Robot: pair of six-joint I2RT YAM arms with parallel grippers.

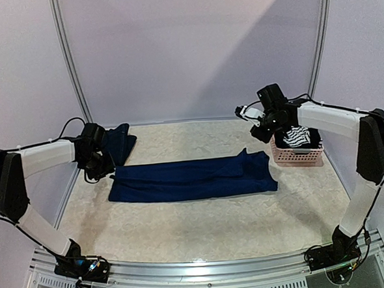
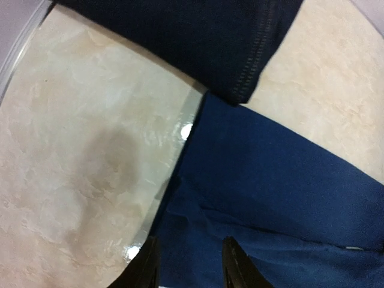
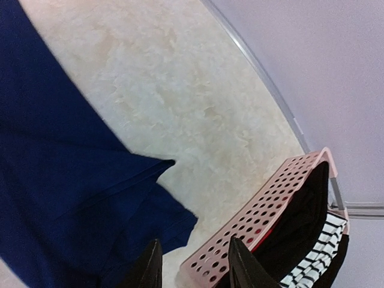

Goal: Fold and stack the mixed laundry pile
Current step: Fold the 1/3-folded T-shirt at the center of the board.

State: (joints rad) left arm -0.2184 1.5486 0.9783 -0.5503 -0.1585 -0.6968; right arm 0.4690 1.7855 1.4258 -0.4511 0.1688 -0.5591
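Left gripper (image 2: 189, 264) and right gripper (image 3: 191, 267) spread, empty. Shirt (image 1: 194, 178) half-folded mid bench (image 1: 184, 229); dark piece (image 1: 119, 143) far-left corner, striped piece (image 1: 300, 137) in basket (image 1: 297, 157) not yet folded.

Under my left gripper (image 2: 191, 267) a navy T-shirt (image 2: 270, 180) is showing, a darker navy piece (image 2: 198, 36) beyond it. By my right gripper (image 3: 193, 264), a pink basket (image 3: 264, 216) is holding a black-and-white striped piece (image 3: 318, 252).

Basket (image 1: 299, 158) right of shirt (image 1: 194, 180), seemingly apart

Lab booth: blank lilac walls (image 1: 173, 47), framed tabletop (image 1: 204, 228)
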